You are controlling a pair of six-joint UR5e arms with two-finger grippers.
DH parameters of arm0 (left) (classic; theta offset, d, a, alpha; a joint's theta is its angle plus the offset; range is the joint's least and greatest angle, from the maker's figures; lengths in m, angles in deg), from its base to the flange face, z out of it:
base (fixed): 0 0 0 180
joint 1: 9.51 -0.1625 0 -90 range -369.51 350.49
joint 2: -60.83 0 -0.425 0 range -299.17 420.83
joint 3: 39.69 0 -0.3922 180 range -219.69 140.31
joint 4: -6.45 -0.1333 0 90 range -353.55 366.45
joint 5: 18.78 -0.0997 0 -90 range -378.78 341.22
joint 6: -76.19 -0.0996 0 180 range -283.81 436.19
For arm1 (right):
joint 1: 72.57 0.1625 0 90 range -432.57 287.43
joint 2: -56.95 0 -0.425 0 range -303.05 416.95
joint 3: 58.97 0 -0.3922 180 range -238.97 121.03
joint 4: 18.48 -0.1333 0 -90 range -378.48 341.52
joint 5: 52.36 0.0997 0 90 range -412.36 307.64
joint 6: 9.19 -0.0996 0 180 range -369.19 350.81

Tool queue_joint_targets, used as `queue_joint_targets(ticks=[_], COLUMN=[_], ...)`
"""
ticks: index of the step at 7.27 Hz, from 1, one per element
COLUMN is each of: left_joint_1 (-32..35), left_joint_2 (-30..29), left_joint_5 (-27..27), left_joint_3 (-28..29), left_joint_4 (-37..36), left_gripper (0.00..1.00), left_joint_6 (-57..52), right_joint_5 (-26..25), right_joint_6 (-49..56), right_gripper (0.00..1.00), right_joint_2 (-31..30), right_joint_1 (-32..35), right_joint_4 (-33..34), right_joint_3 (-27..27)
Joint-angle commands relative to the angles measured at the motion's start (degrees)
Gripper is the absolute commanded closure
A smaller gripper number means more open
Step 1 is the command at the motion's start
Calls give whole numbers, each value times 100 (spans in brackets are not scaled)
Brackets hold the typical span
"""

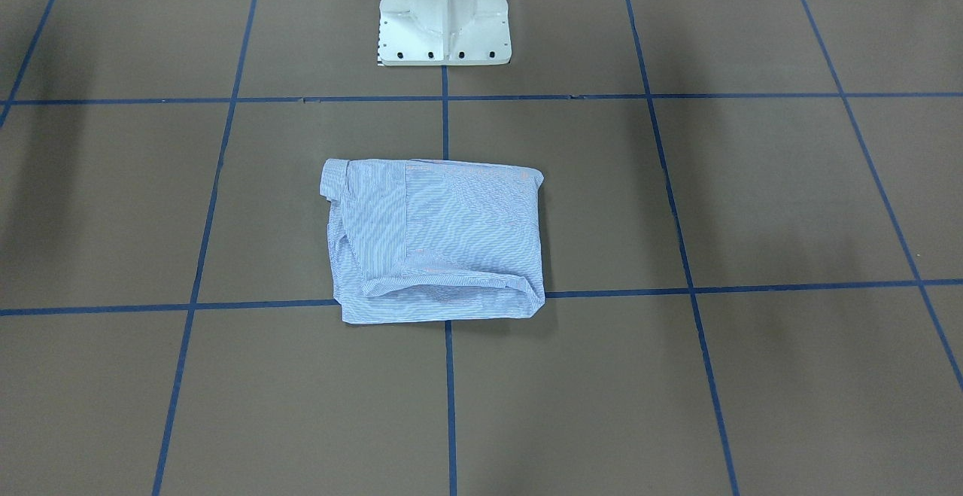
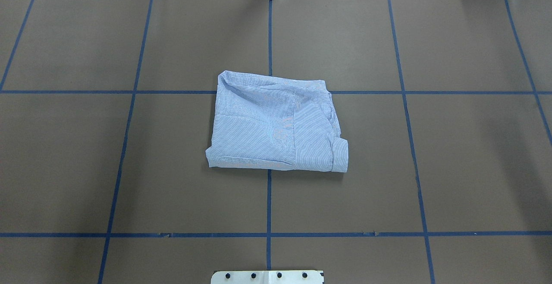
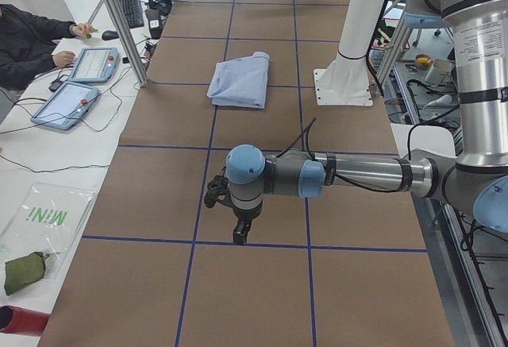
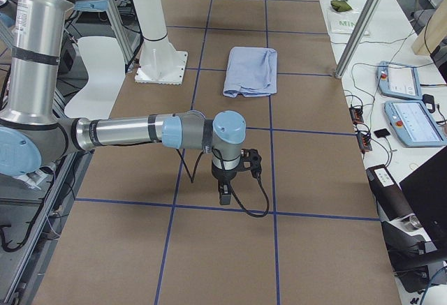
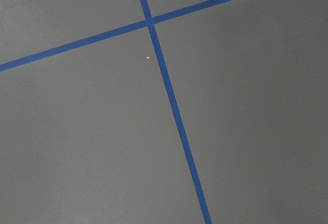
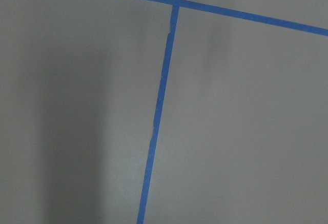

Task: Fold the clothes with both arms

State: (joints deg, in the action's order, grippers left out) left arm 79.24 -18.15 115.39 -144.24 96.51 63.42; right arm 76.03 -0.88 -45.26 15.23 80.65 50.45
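The light blue-and-white striped shirt (image 2: 276,124) lies folded into a compact rectangle at the table's centre; it also shows in the front-facing view (image 1: 436,240), the left side view (image 3: 242,81) and the right side view (image 4: 251,71). Both arms are far from it, out at the table's ends. The left gripper (image 3: 239,236) hangs pointing down over the brown table in the left side view. The right gripper (image 4: 223,195) hangs likewise in the right side view. I cannot tell whether either is open or shut. Both wrist views show only bare table and blue tape lines.
The white pedestal base (image 1: 444,14) stands behind the shirt. Blue tape lines (image 2: 269,202) grid the brown table. Teach pendants (image 3: 67,101) and an operator's arms (image 3: 32,41) are on a side bench. A black cable (image 4: 255,193) dangles by the right gripper.
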Motion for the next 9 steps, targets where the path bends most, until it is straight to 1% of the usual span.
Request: queue_joint_targets(ticks=[1, 9], left_joint_1=[98, 116], left_joint_2=[-126, -65], left_joint_5=[13, -66], left_joint_3=[-12, 5], left_joint_4=[21, 38], left_gripper=[0, 0], left_joint_6=[82, 73], right_joint_5=[90, 90], right_joint_6=[4, -5], right_gripper=[0, 0], right_joint_2=[9, 26], right_joint_1=[0, -9], right_joint_4=[-7, -7], right_joint_3=[18, 0])
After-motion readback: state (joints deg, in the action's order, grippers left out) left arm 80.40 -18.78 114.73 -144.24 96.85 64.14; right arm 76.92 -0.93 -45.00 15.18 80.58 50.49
